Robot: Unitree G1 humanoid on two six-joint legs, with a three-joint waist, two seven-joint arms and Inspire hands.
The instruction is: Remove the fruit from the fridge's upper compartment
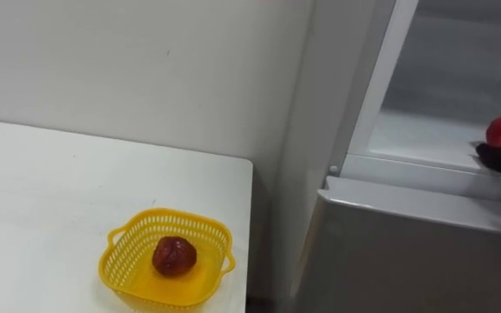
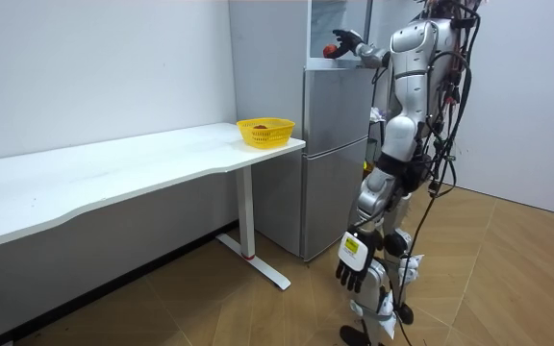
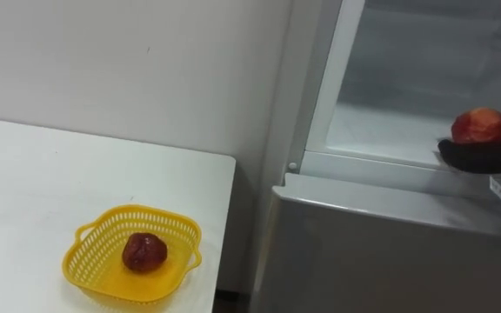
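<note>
Standing with a white table [image 1: 42, 200] on the left, yellow basket [image 1: 118, 261] near its right end, dark red fruit [image 1: 174, 256] inside. Faces the fridge [image 2: 335, 144]. Holds the right hand open around a red fruit [image 3: 481, 126], thumb raised clear, at the open upper compartment's [image 3: 390, 130] front edge. Lets the left hand [image 2: 352, 274] hang low, fingers relaxed.
</note>
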